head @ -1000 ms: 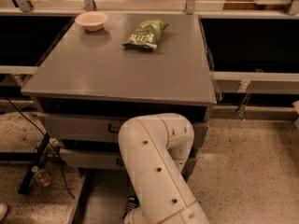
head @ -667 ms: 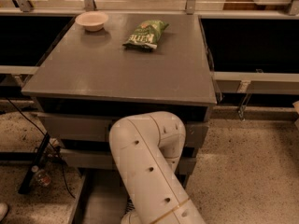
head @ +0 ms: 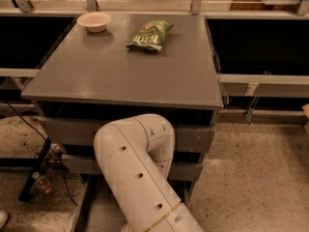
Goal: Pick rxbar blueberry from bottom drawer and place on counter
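One broad grey bench [head: 120, 76] fills the upper view. The robot's pale arm [head: 135, 168] bends down past its front edge toward the open bottom drawer [head: 99, 209], of which only a strip of grey floor shows. A green chip bag [head: 149, 34] and a small bowl [head: 94, 21] lie far back on the bench. Neither bar nor hand shows. Both are probably hidden behind or below the arm, but the hand is open and holds nothing; the bar's direction from it cannot be told.
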`<state>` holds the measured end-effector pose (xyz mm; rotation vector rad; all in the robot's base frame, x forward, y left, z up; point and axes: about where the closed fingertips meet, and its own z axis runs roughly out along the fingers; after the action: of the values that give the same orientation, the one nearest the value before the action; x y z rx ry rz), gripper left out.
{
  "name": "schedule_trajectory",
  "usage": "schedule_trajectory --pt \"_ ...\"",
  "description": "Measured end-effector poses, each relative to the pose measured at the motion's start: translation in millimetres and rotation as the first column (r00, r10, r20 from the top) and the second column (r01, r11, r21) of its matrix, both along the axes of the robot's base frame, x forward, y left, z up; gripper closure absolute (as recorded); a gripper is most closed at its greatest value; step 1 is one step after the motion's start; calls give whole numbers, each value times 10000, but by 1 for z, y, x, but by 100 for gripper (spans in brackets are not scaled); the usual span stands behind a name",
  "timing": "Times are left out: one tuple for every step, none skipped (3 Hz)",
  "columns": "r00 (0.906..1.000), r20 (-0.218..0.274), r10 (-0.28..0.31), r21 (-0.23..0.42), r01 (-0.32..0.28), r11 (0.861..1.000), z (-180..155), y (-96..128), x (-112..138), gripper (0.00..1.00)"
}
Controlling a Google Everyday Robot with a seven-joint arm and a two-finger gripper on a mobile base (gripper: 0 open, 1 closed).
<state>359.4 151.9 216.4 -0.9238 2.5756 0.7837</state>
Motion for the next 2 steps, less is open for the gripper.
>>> schedule_trajectory --pt "10000 -1 -4 -2 4 10000 0 0 0 0" --pt "9967 -177 -787 -430 779 9960 -5 0 11 0"
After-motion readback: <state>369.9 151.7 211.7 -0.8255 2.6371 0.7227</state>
